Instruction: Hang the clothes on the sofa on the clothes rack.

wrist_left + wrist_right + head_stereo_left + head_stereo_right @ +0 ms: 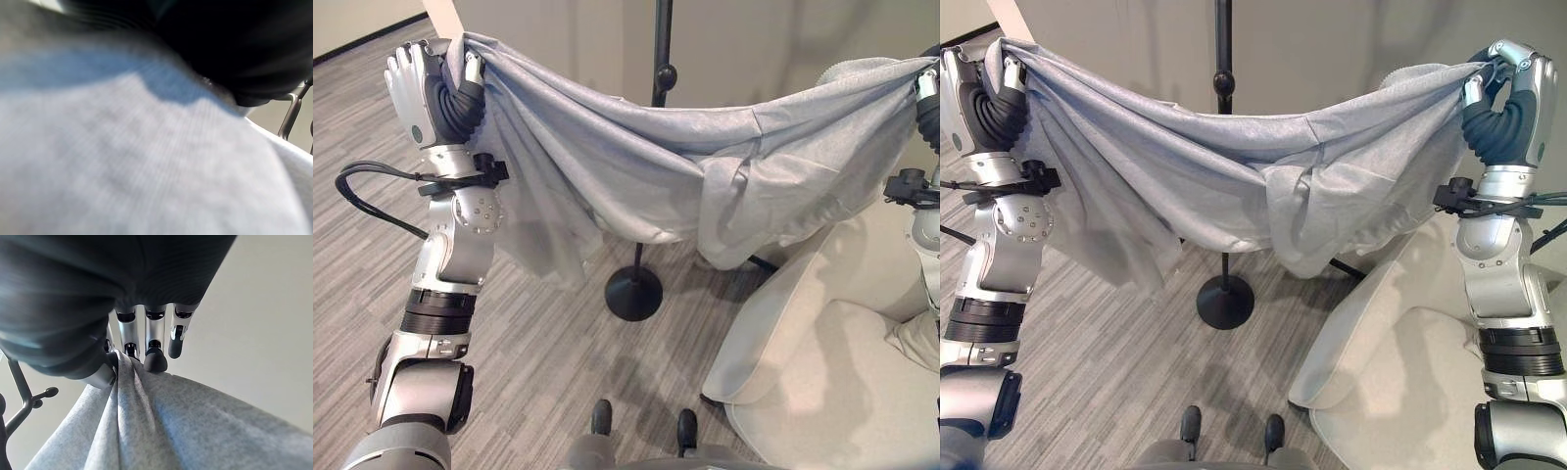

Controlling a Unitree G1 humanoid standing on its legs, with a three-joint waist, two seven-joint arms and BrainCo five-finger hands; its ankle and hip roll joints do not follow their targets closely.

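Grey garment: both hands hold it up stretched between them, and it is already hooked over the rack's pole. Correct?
Not quite. Left hand and right hand hold the grey garment stretched, but it hangs before the rack, unhooked, per the right eye view.

Two silver-grey arms of rounded segmented housings with black ribbed bands at the forearms. Left hand [411, 83]: silver back, dark ribbed wrist cover. Right hand [1513, 83]: same build, silver fingers [155, 340] with dark rounded tips. Small screws ring the disc-shaped wrist joints.

Grey striped carpet floor [538, 362], black round rack base [633, 293] and pale sofa [822, 392] on it.
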